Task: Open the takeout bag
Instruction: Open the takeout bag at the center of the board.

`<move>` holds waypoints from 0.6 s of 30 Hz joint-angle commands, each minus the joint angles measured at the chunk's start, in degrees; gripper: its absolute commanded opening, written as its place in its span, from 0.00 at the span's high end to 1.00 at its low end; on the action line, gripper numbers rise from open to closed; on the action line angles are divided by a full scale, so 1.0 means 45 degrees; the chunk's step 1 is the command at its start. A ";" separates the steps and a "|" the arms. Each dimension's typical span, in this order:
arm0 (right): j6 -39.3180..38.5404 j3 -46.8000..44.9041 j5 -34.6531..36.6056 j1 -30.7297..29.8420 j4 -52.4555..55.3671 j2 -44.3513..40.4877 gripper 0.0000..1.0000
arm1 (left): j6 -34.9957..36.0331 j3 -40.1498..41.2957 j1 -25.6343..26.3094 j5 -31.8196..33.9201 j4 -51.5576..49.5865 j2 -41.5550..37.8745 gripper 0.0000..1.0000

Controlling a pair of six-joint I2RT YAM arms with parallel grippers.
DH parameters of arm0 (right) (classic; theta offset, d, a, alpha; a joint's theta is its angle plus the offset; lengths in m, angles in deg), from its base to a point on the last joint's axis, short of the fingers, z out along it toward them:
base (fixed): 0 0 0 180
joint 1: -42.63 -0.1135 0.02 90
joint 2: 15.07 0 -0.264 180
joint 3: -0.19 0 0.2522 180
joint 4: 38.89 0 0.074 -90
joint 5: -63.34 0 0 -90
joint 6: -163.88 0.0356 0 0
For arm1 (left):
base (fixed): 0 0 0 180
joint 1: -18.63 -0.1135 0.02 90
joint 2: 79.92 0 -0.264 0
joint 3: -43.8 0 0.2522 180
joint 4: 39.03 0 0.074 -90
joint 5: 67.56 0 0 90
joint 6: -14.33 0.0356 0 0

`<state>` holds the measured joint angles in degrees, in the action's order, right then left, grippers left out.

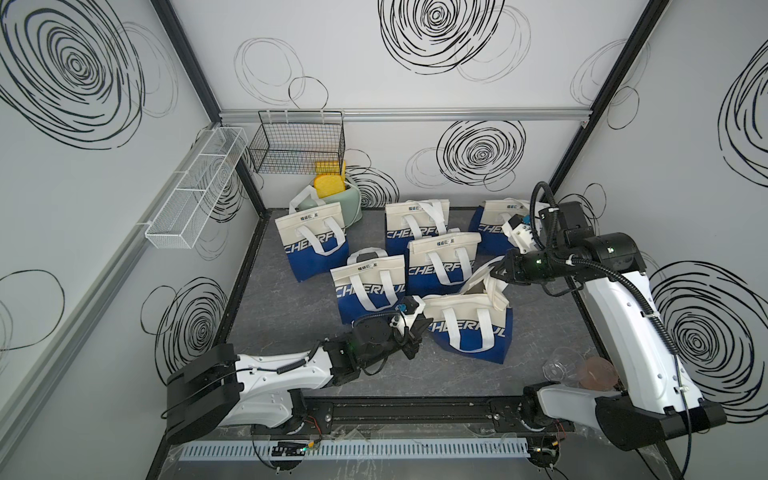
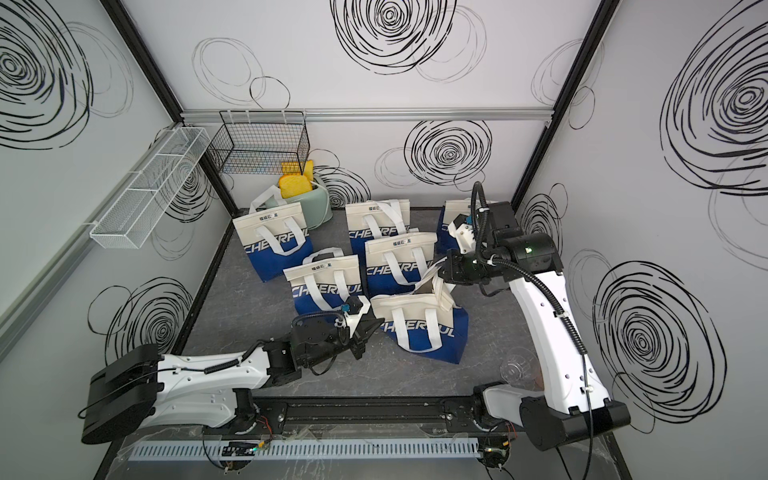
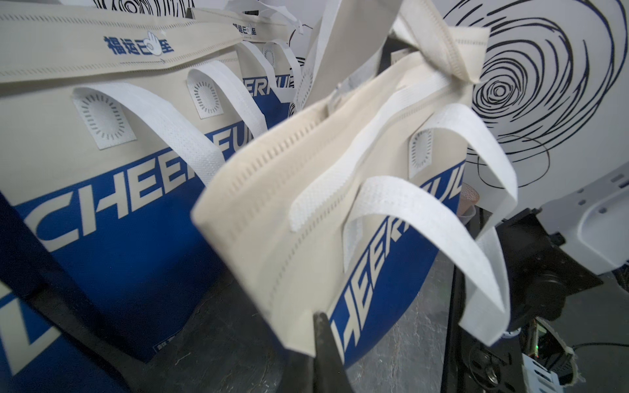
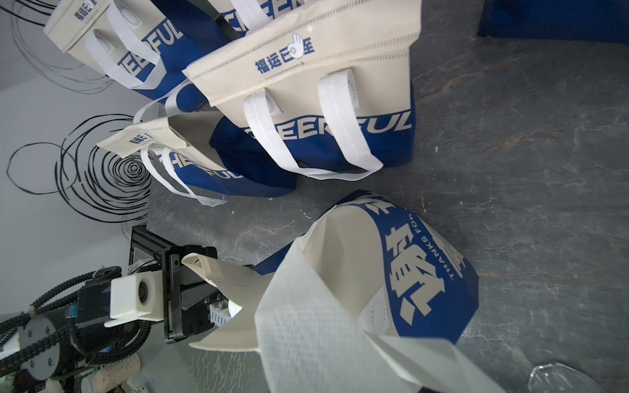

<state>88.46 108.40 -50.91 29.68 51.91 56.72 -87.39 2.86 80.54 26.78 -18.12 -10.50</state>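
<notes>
- standing on the dark slate tabletop (image 1: 291, 345), six cream-and-blue bags fill the middle and far part; the five closed bags (image 1: 370, 286) sit far and left of the one being worked.
- the takeout bag (image 1: 469, 332) is the nearest of the lot, right of centre and leaning. its long axis runs left to right between the two arms, and a dark slit of open mouth (image 1: 478, 289) shows at its far right end.
- the left arm comes in low from the near left and the right arm reaches over from the right. each is at its own end of the bag, so neither is clearly the nearer.
- the left gripper (image 1: 424, 325) touches the bag's left end, jaws pinched together on the cream top edge (image 3: 272, 204); in the left wrist view a black fingertip (image 3: 323, 340) overlaps that hem's corner.
- the right gripper (image 1: 498, 273) hangs just far-right of the bag and above it, jaws clamped narrow on a white strap (image 4: 306, 323) that rises from the mouth towards it.
- the coming move turns on this diagonal: one grip near-left and low, one far-right and high. pulling apart along that line should spread the mouth, though so light a bag may lift or tip instead.
</notes>
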 commanded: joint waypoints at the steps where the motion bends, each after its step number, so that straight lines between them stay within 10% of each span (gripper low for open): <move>1: -0.0038 -0.0352 -0.0362 0.0458 -0.1625 -0.0516 1.00 | 0.0321 0.0807 -0.0161 -0.0435 -0.3043 -0.0092 1.00; 8: 0.0100 -0.2537 -0.1481 0.0074 -0.2023 -0.1335 1.00 | 0.0710 0.0132 -0.0236 -0.0802 -0.2056 -0.0375 0.99; 15: 0.0176 -0.3217 -0.1758 -0.0398 -0.2141 -0.1551 1.00 | 0.0789 -0.0305 -0.0476 -0.1348 -0.1097 -0.0256 0.42; 18: 0.0044 -0.3234 -0.1889 -0.0485 -0.2019 -0.1476 1.00 | 0.0876 -0.0374 -0.0548 -0.1447 -0.0831 -0.0420 0.34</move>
<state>89.49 93.98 -57.71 28.04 42.51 50.32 -84.55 2.86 78.59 21.77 -24.04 -11.68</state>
